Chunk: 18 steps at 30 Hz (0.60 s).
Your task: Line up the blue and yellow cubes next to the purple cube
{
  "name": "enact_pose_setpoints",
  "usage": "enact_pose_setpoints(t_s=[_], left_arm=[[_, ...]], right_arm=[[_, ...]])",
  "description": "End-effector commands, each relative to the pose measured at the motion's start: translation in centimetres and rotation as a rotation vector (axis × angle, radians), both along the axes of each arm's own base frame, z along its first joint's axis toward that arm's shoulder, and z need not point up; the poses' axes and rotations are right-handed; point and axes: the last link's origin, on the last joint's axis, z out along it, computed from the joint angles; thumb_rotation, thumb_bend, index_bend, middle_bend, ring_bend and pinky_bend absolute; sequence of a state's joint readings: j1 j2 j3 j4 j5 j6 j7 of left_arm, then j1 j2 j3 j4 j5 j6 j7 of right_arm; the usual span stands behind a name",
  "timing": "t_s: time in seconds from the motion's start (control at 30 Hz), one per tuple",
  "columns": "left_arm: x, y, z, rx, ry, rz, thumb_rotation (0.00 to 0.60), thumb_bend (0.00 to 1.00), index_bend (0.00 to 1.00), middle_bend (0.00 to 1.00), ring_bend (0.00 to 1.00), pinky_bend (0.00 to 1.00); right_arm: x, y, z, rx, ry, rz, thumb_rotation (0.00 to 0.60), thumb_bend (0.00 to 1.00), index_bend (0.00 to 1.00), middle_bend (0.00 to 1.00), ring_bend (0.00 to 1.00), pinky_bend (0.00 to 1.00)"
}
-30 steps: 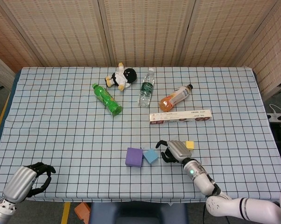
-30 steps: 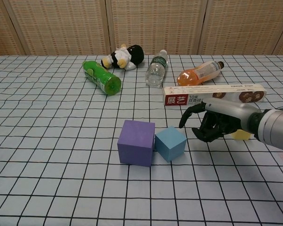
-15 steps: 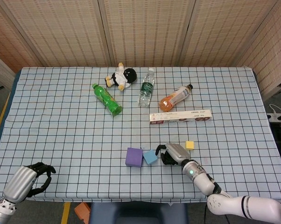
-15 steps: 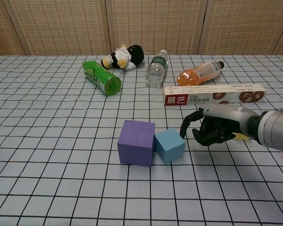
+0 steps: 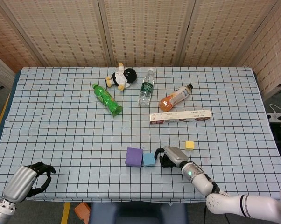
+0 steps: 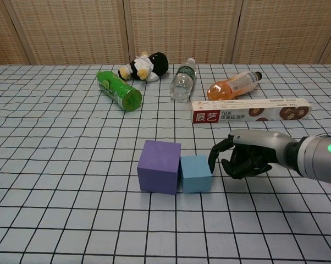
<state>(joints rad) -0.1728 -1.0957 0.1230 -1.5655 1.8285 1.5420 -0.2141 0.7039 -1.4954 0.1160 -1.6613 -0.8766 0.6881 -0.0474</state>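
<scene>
The blue cube (image 6: 196, 173) sits flush against the purple cube (image 6: 159, 166) at its 3 o'clock. The right hand (image 6: 245, 159), curled and grasping nothing, nudges it square. The yellow cube (image 5: 190, 145) waits at 2 o'clock. The left hand (image 5: 27, 181) rests half-open.

Small cube (image 6: 196, 173) right of, touching big cube (image 6: 159, 166).

Purple cube (image 6: 159, 166), blue cube (image 6: 196, 173) (checked tablecloth (image 6: 66, 165)).
</scene>
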Motion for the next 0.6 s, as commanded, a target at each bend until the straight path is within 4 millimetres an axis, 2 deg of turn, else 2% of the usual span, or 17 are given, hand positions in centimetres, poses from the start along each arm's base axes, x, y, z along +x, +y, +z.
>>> enact_pose_setpoints(t_s=[0.03,0.6], left_arm=[[0.00,-0.01,0.03,0.001,-0.001,0.000,0.600,0.48,0.46,0.56,0.45,0.66],[0.00,-0.02,0.09,0.001,-0.002,-0.003,0.600,0.48,0.47,0.57,0.45,0.66]], right_arm=[[0.03,0.12,-0.35,0.018,-0.005,-0.005,0.600,0.69,0.46,1.00,0.85,1.00],[0.20,0.13,-0.99,0.026,-0.029,-0.002,0.600,0.69,0.46,1.00,0.85,1.00]])
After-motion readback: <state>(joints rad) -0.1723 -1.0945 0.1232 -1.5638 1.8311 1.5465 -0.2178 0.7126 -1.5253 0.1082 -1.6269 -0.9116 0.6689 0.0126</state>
